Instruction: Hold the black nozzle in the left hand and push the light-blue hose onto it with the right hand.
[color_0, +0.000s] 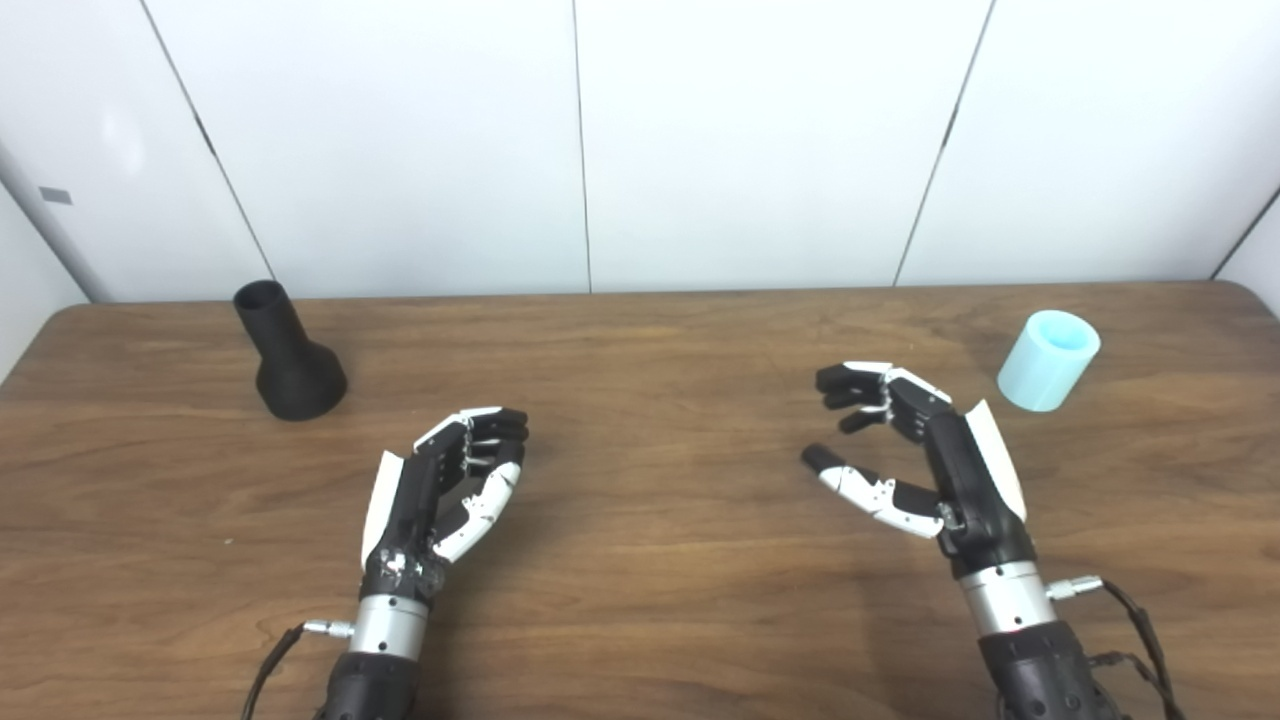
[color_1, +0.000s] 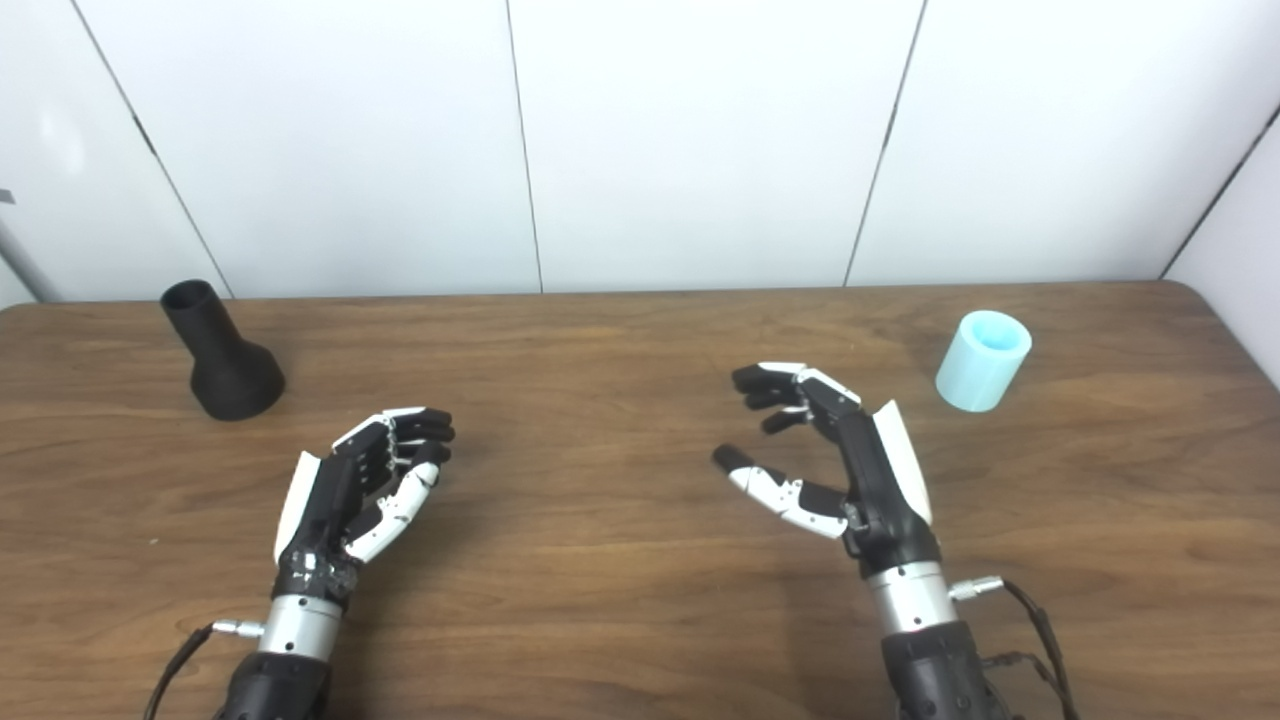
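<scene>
Both forearms run off the bottom edge below the left hand (color_0: 440, 495) and right hand (color_0: 925, 455). Left of the left hand, the table (color_0: 640, 600) is cut by the frame; the left hand's palm faces away, unseen.

A brown wooden table (color_0: 640, 620) stands against white wall panels (color_0: 760, 140).

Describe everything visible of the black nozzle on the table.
The matte black, plastic-looking nozzle is one piece: a narrow open-topped tube widening into a flared round base. It stands on that base, tube leaning a little toward the far left, at the far left of the brown wooden table near the wall. Only the table touches it; the left hand is nearer the camera, clear of it.
</scene>
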